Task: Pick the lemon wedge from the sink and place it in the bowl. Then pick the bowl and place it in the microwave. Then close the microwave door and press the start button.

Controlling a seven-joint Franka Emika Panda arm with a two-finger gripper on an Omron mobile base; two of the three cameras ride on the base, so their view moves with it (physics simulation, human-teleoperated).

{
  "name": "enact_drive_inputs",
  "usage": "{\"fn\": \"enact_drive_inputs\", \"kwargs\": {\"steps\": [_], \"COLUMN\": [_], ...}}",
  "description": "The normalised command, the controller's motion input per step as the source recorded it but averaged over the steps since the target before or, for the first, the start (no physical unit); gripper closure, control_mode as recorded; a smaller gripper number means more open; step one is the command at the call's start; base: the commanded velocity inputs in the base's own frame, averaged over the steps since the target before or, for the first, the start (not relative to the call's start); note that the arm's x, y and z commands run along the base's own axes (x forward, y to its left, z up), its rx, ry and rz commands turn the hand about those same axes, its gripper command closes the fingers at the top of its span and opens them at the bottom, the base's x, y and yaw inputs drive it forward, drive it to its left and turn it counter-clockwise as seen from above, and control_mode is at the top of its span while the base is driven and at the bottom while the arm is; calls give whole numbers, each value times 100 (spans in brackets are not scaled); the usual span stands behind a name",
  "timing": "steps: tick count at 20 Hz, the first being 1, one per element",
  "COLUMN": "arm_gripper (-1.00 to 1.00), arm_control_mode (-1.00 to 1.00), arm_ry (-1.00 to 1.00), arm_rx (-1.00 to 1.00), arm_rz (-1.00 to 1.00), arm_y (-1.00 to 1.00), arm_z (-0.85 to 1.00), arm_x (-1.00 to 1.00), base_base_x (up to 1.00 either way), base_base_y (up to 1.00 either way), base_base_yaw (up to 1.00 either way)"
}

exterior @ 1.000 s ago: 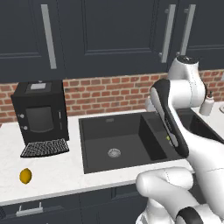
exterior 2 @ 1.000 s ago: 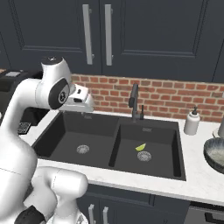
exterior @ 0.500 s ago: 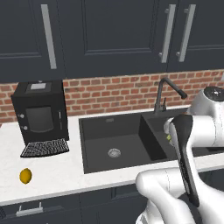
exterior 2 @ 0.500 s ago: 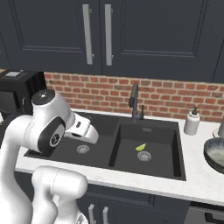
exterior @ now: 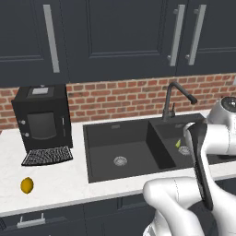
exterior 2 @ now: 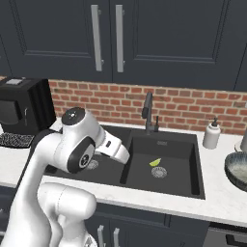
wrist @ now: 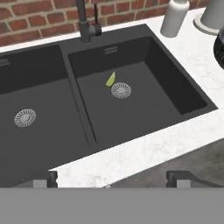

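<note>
Dark cabinet doors [exterior 2: 159, 38] with long silver handles across the top; red brick backsplash [exterior: 115, 97] beneath; pale marble counter [wrist: 144, 151] wrapped around the sink [wrist: 52, 131], matte black, two basins side by side, a round silver drain in each. White arm [exterior 2: 72, 149] bent low over the front counter edge, elbow joint toward the camera in the right base view. Black coffee machine [exterior: 41, 122] upright on the counter left of the sink, against the bricks, a dark ribbed tray in front of it. Dark faucet [wrist: 85, 22] standing behind the divider between the basins, spout over the right basin. Bowl [exterior 2: 237, 169] on the counter to the right of the sink, cut off by the frame edge, speckled pale inside. White soap bottle [exterior 2: 211, 134] at the back right corner of the sink, upright. Whole yellow lemon [exterior: 27, 185] alone on the counter, in front of the coffee machine, well apart from the sink. Gripper [wrist: 111, 178] poised above the front counter edge, fingers [wrist: 179, 177] spread wide, about half the width of the hand view apart, nothing between them. Lemon wedge [wrist: 110, 78] lying on the floor of the right basin, just beside the drain, toward the faucet, well apart from the gripper.
</note>
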Motion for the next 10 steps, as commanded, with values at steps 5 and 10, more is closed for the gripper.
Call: {"fn": "enact_drive_inputs", "kwargs": {"steps": [5,10], "arm_gripper": [-100,-100], "arm_control_mode": [-100,-100], "arm_ry": [0,0], "arm_rx": [4,4], "arm_rz": [-2,0], "arm_y": [-50,-29], "arm_z": [-33,-35], "arm_x": [60,66], "base_base_x": [0,0], "base_base_y": [0,0], "base_base_yaw": [0,0]}}
